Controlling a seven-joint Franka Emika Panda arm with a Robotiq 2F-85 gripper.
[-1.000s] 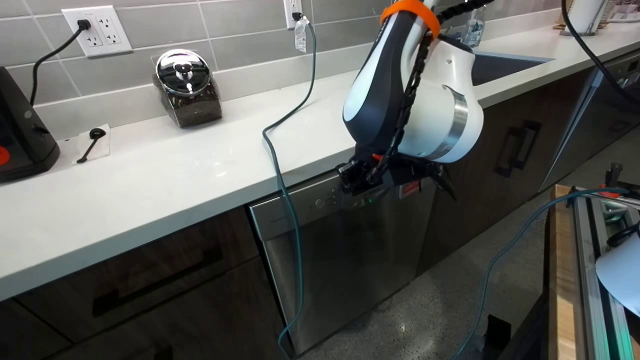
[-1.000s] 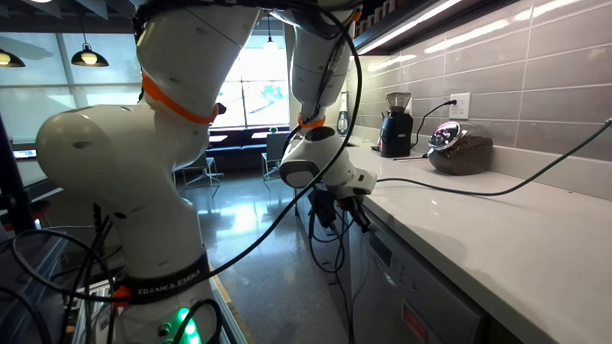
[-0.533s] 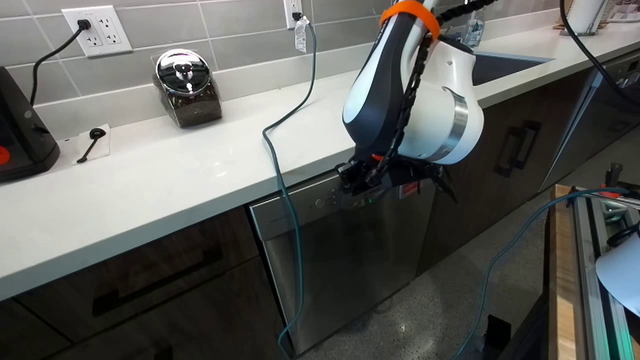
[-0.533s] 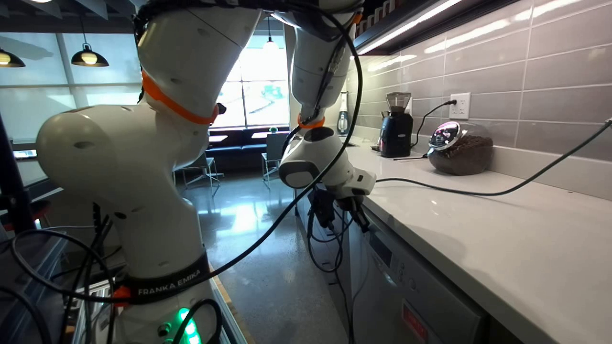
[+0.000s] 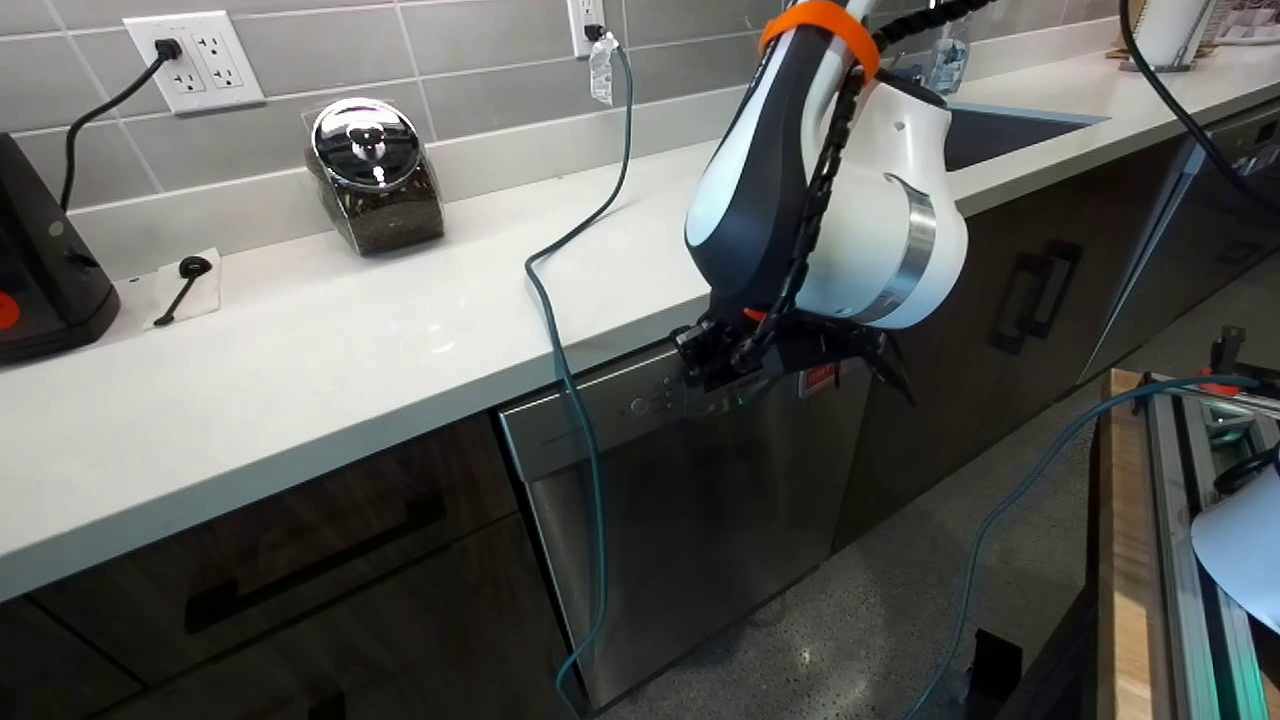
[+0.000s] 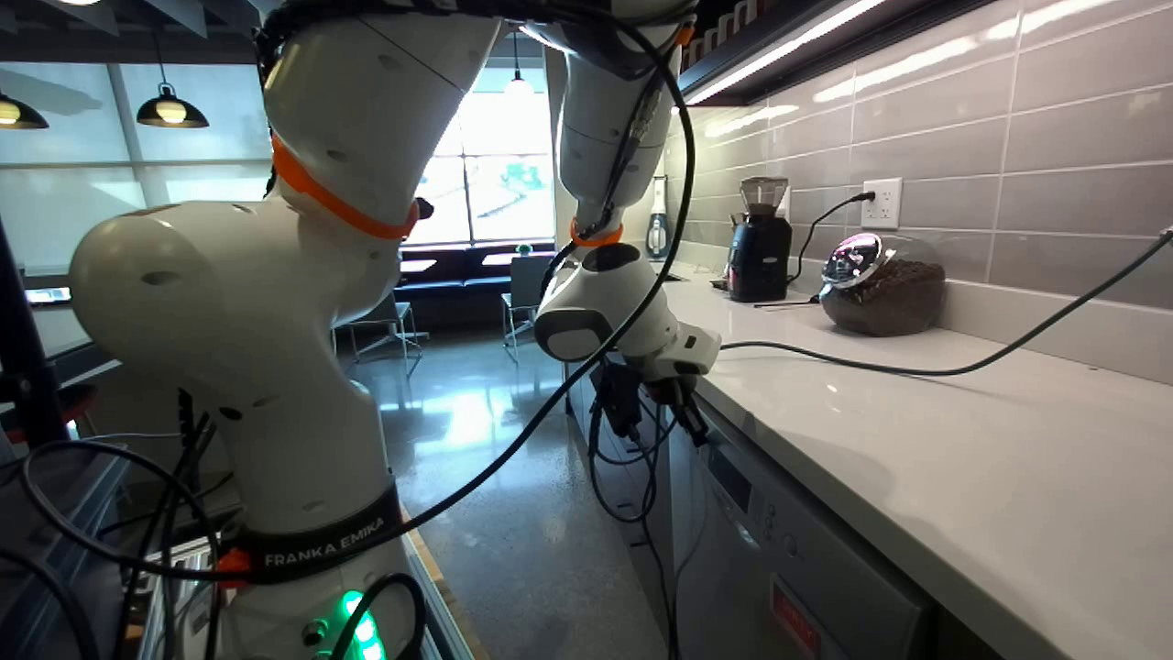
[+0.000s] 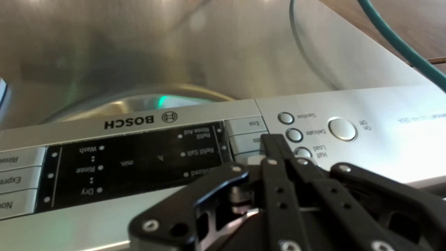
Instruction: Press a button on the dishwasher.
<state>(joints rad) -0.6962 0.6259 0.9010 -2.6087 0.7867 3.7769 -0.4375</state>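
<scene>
The hand (image 6: pixel 700 436) sits about as high as a second ago, with barely any visible shift in both exterior views.

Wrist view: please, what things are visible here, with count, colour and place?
Metal dishwasher front: one, grey, across background
Curved recessed handle: one, silver, beside BOSCH lettering
Glossy rectangular display: one, black, left of centre
Rectangular buttons: at least six, silver, both display ends
Small round buttons: at least three, silver, right of display
Large round button: one, silver, farther right
Smooth thin cable: one, teal, upper right
Wood-grain surface: one, brown, upper right
Unidentifiable sliver: one, pale, left edge
Two-finger gripper: one, black, lower right, closed
</scene>
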